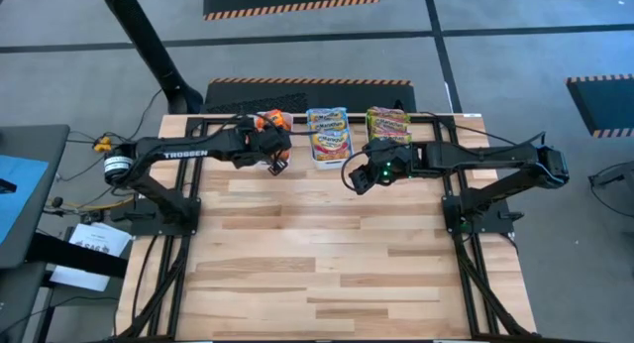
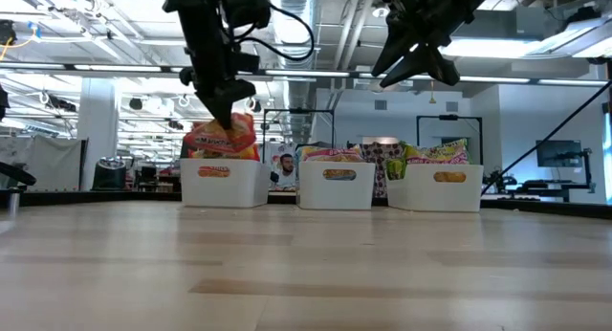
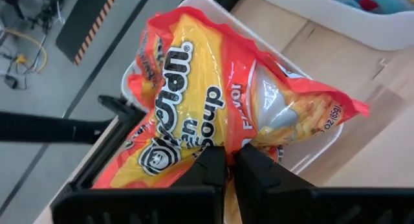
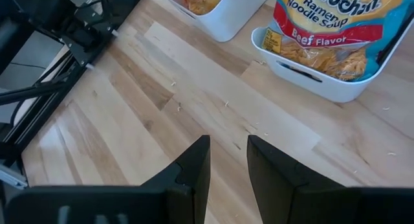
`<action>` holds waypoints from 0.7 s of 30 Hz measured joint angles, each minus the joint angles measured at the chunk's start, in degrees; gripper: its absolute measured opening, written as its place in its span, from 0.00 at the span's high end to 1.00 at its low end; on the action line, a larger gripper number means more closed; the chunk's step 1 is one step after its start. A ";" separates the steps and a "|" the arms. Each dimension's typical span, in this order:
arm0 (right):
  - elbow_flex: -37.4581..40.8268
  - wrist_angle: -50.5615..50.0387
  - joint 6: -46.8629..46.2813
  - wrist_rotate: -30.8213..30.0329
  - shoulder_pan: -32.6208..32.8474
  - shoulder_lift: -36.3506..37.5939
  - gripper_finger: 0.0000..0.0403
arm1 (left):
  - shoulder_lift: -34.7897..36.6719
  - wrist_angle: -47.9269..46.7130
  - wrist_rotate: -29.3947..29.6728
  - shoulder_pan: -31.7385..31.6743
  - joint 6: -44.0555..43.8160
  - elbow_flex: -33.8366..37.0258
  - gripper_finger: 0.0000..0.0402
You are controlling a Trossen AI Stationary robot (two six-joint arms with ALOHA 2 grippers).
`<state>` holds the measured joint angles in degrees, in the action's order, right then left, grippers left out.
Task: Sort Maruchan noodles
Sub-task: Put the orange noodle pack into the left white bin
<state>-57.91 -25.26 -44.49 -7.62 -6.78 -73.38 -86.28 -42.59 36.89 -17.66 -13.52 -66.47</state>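
Note:
Three white bins stand in a row at the table's far edge. The left bin holds orange Maruchan noodles, the middle bin blue-edged packets, and the right bin green-pink ones. My left gripper is above the left bin, shut on an orange-and-yellow packet. My right gripper hangs open in the air in front of the middle and right bins, with nothing between its fingers. My left gripper pinches the orange packet by the edge nearest to it, about midway along that side, between its two fingers. The fingers slant down from above toward the far edge. The packet hangs below them over the left bin's opening; whether it touches the bin I cannot tell.
The wooden tabletop lies bare in front of the bins. Black frame rails run along the table's sides and far edge. My right arm reaches in from the right, close to the middle bin.

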 joint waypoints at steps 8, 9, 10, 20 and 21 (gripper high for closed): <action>0.00 0.00 0.00 0.00 -0.11 0.00 0.69 | -0.96 5.03 -0.72 -2.36 3.33 1.12 1.00; 0.00 0.00 0.00 0.00 -0.11 0.00 0.69 | -1.28 4.91 -1.17 -2.85 3.46 1.12 1.00; 0.00 -0.02 0.00 0.02 -0.11 0.00 0.69 | -1.68 4.81 -1.97 -3.28 3.49 1.12 1.00; 0.00 -0.47 0.00 0.02 -0.11 0.00 0.69 | -5.53 5.31 -3.87 -5.23 6.41 1.10 0.99; 0.00 -0.47 0.00 0.02 -0.11 0.00 0.69 | -5.64 5.09 -3.90 -5.43 6.49 1.12 0.99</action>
<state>-57.91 -25.73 -44.49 -7.60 -6.90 -73.38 -91.92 -37.50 32.99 -23.09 -7.03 -65.34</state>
